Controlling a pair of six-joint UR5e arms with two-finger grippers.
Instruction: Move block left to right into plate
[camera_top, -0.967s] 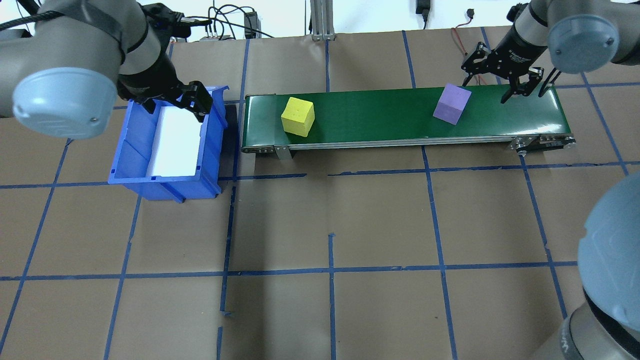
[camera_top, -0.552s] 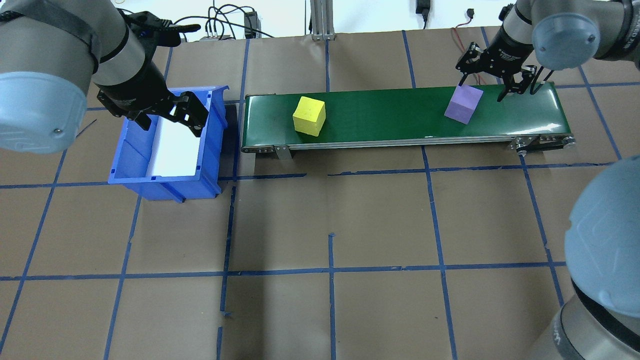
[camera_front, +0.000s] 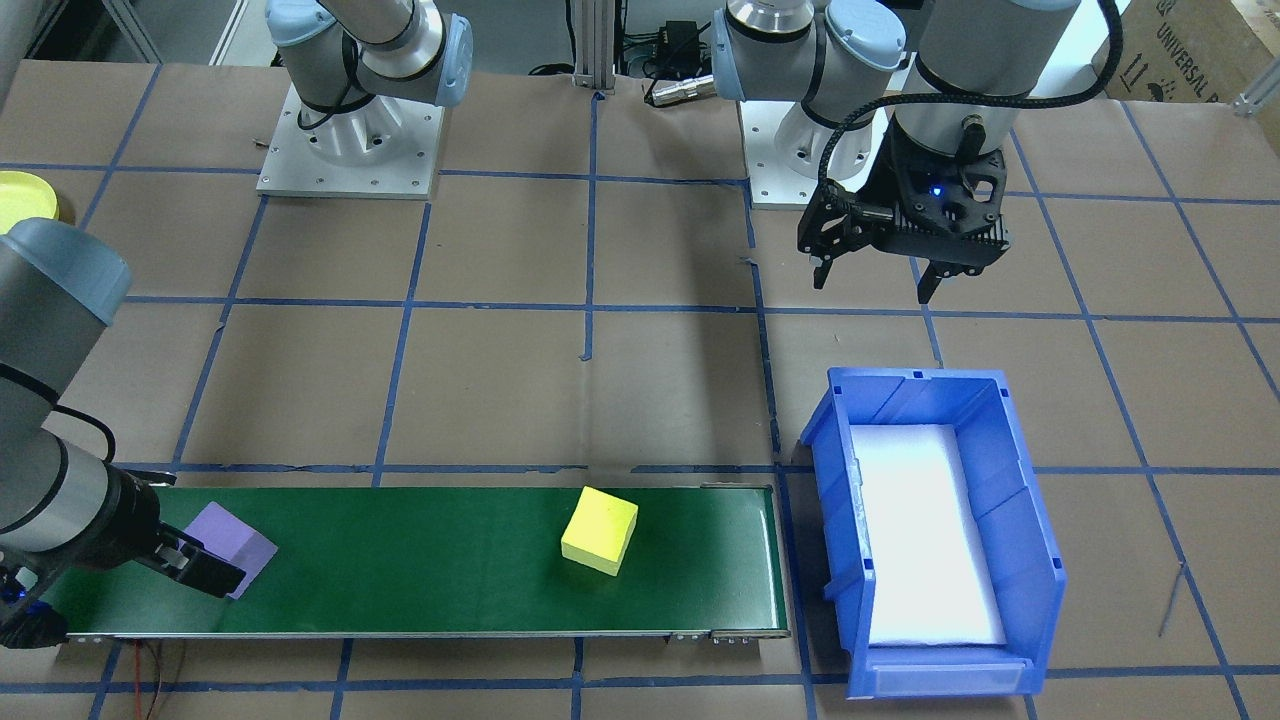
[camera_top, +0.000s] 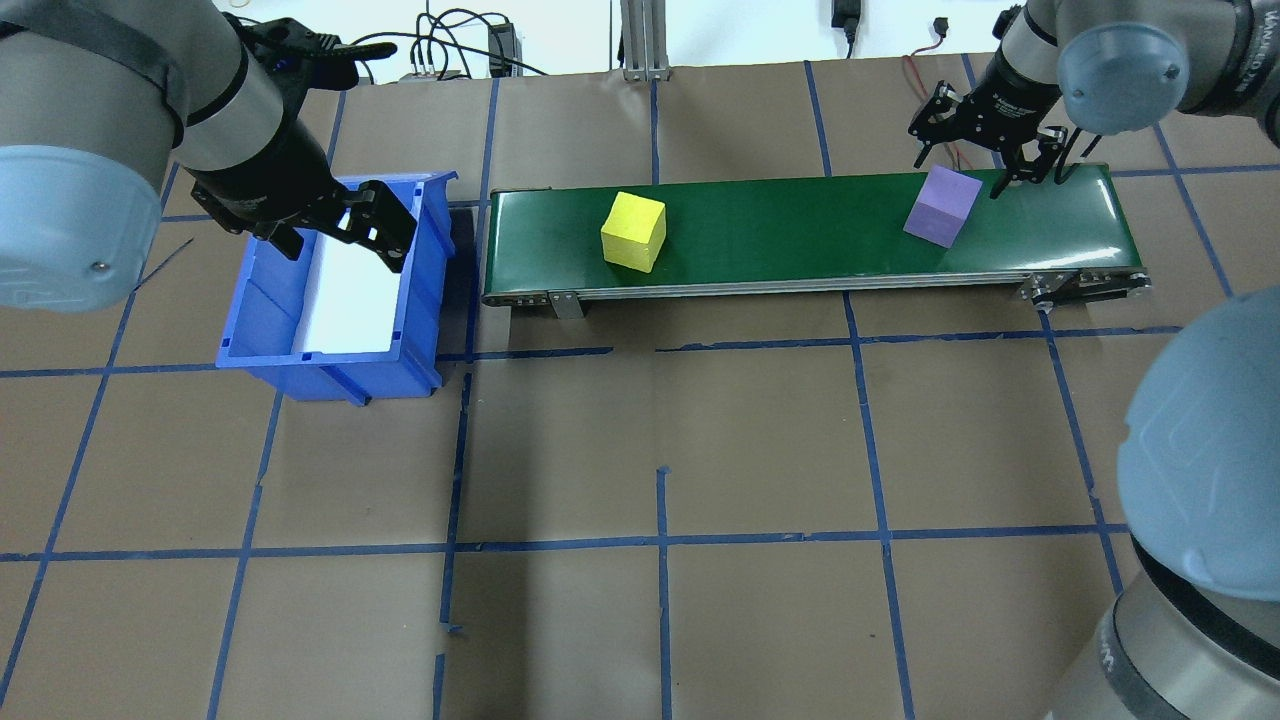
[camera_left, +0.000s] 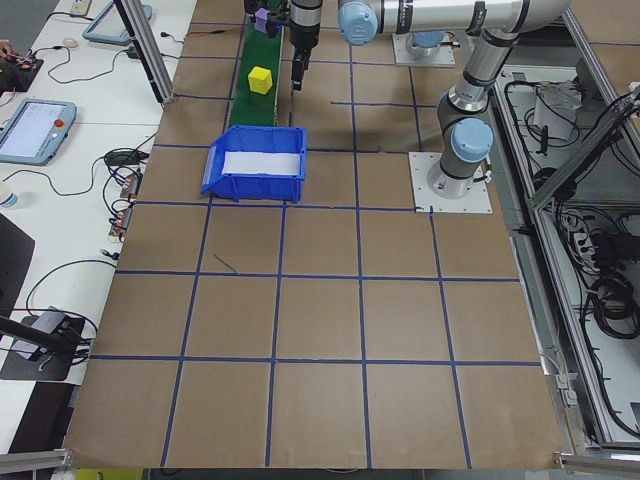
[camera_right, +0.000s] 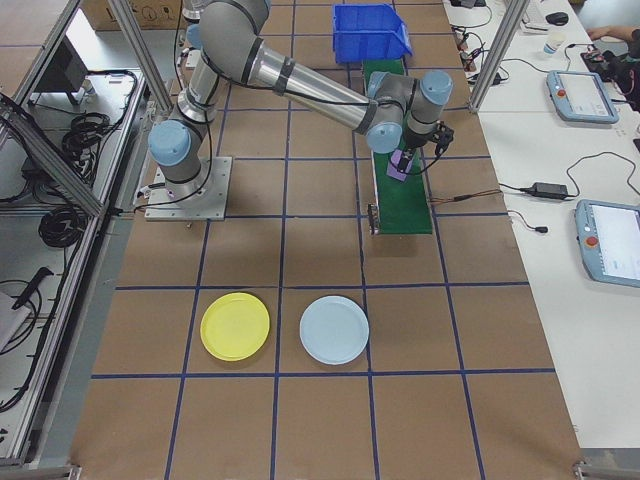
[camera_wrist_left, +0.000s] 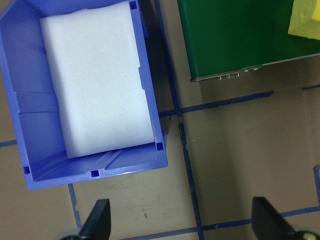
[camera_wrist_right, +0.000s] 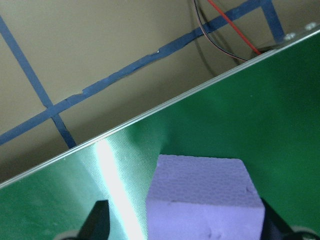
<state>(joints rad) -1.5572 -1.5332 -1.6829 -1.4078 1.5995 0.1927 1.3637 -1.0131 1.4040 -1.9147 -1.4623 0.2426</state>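
Purple block (camera_top: 942, 206) and yellow block (camera_top: 633, 231) further right, spread right gripper (camera_top: 985, 168) now straddling purple.

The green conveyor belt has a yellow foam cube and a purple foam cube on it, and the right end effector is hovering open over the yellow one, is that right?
Not quite. The open right end effector hovers over the purple foam cube, not the yellow foam cube. The overhead exterior view shows it, and the right wrist view shows purple between the fingers. Both cubes do sit on the green conveyor belt.

A brown table (camera_top: 760, 450) gridded with blue tape lines (camera_top: 660, 540), white benches (camera_right: 560, 200) alongside.
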